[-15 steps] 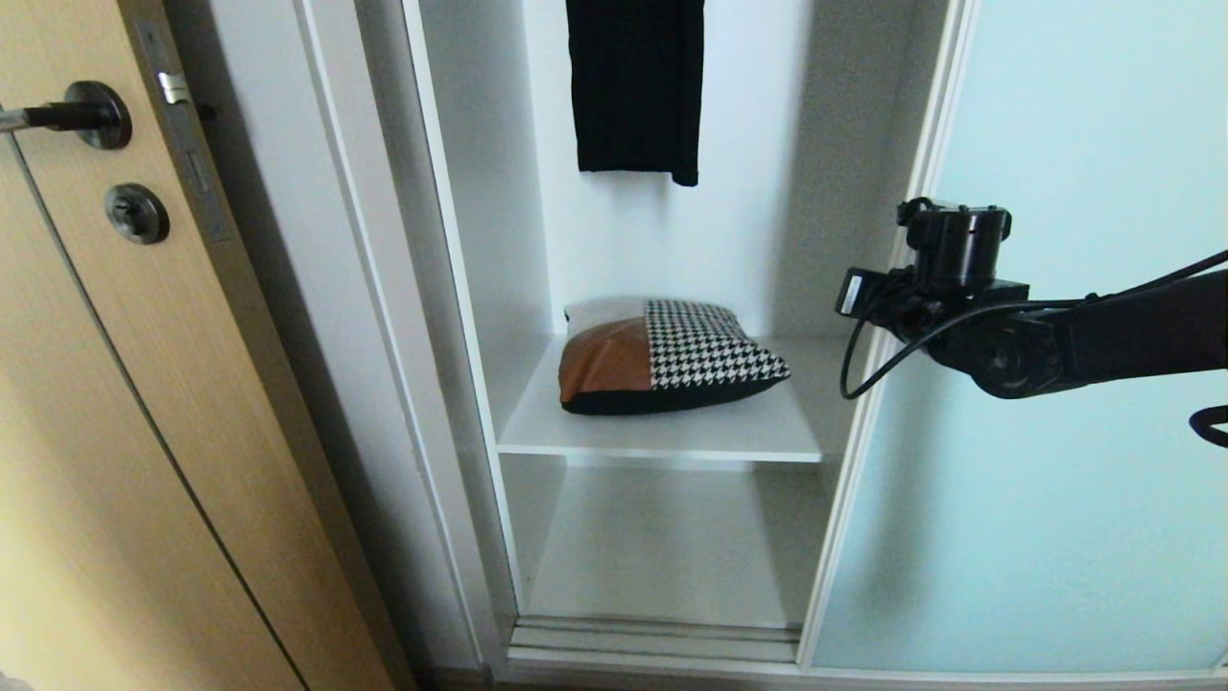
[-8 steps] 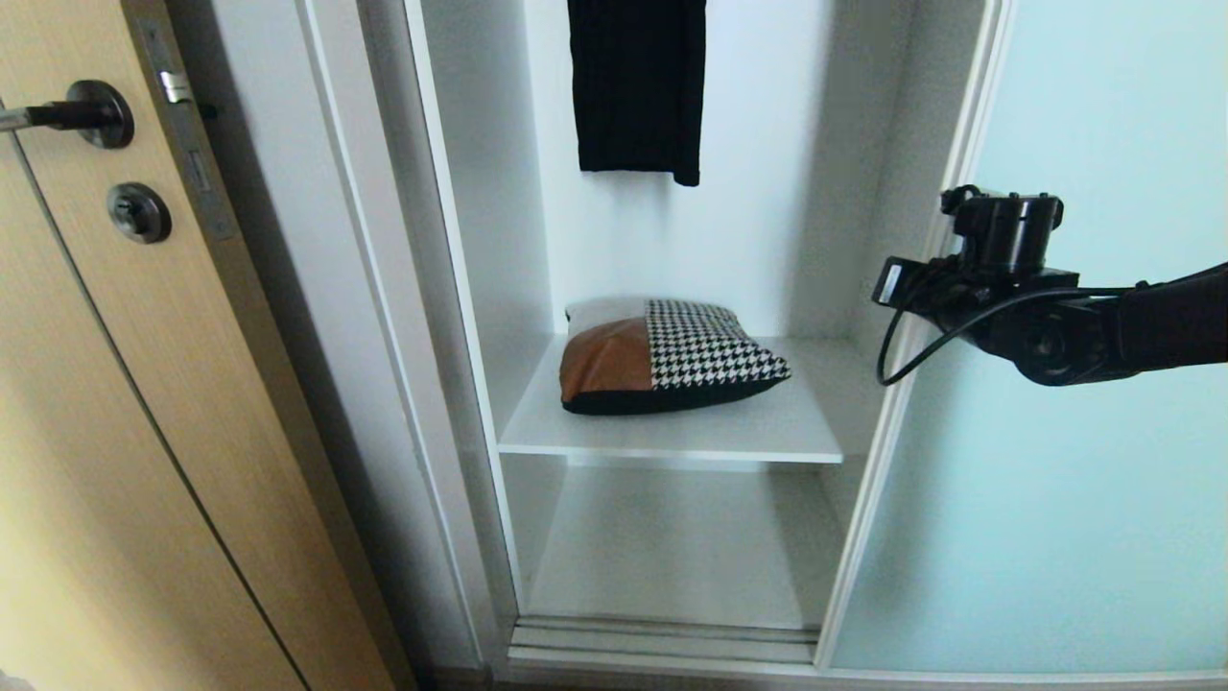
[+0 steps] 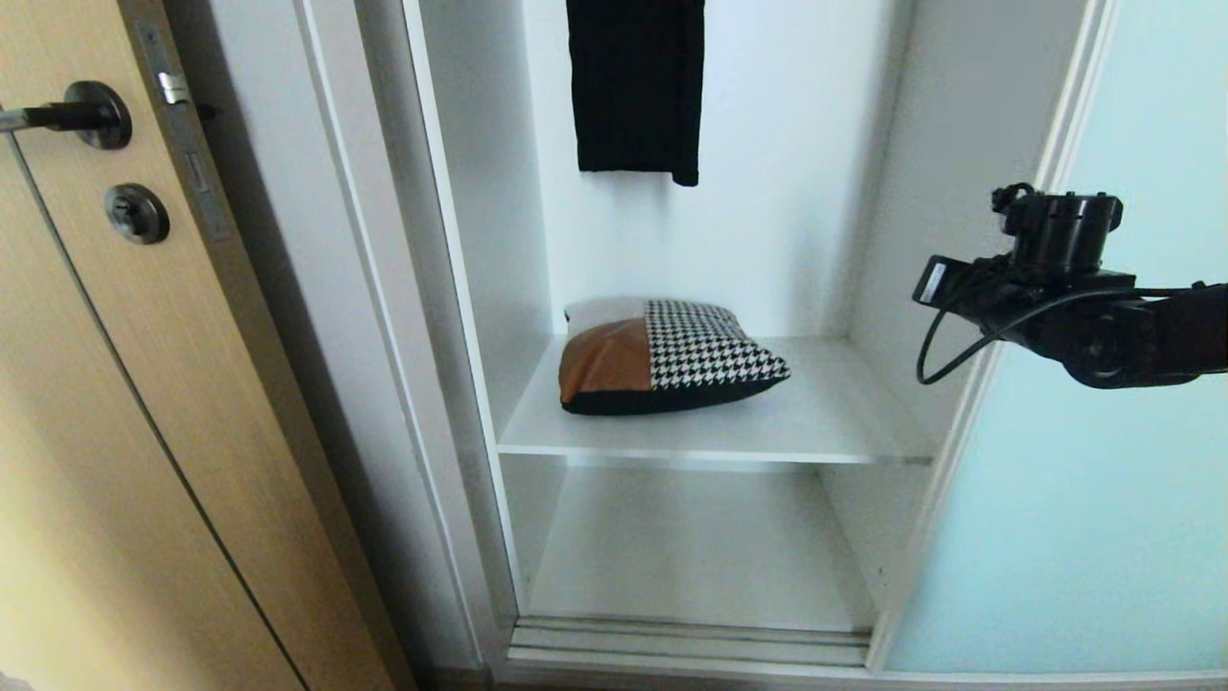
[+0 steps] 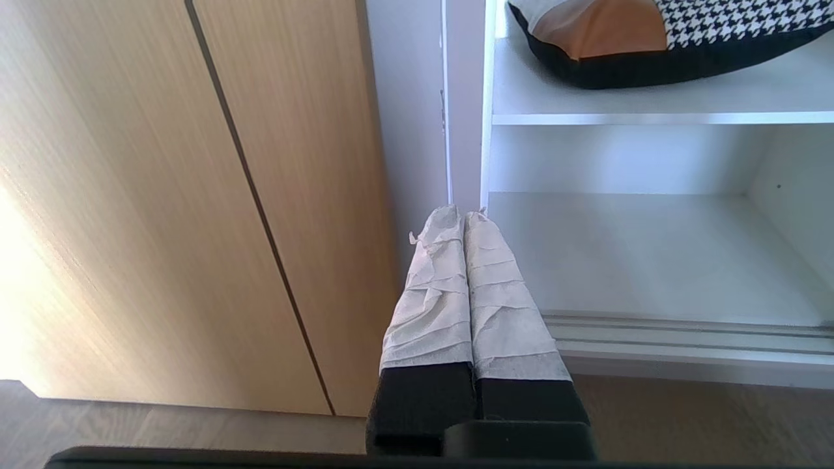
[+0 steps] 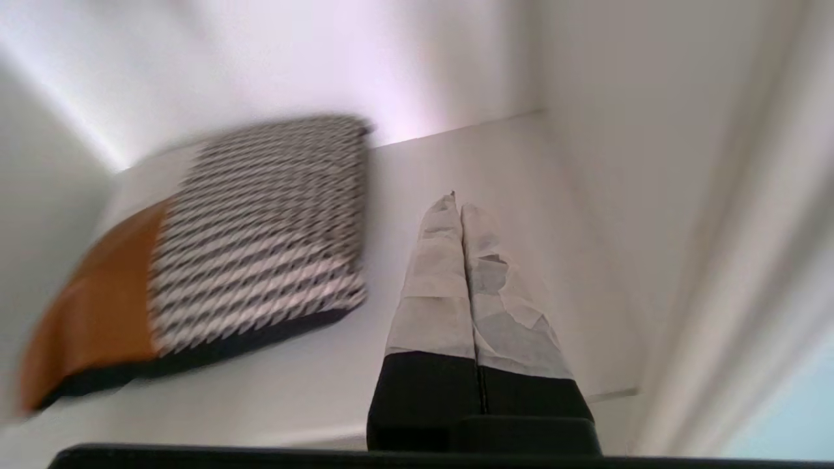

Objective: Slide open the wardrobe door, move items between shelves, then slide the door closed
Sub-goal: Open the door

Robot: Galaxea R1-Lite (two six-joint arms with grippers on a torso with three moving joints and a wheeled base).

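The right gripper (image 5: pixel 456 205) is clenched shut with nothing in it, fingers pressed together just inside the sliding wardrobe door (image 3: pixel 1103 461)'s frame at the right of the head view. Looks like the door-opening step, so the robot does best pushing flat against the frame edge, level with the track, no twisting. The opening already shows the cushion (image 3: pixel 667 357) sitting mid-frame on the upper shelf (image 3: pixel 825 422), with the lower shelf (image 3: pixel 691 547) bare below it. A black garment (image 3: pixel 635 86) hangs at top centre. The left gripper (image 4: pixel 464 221) is also clenched empty, parked low by the wood door (image 3: pixel 115 403) on the left.
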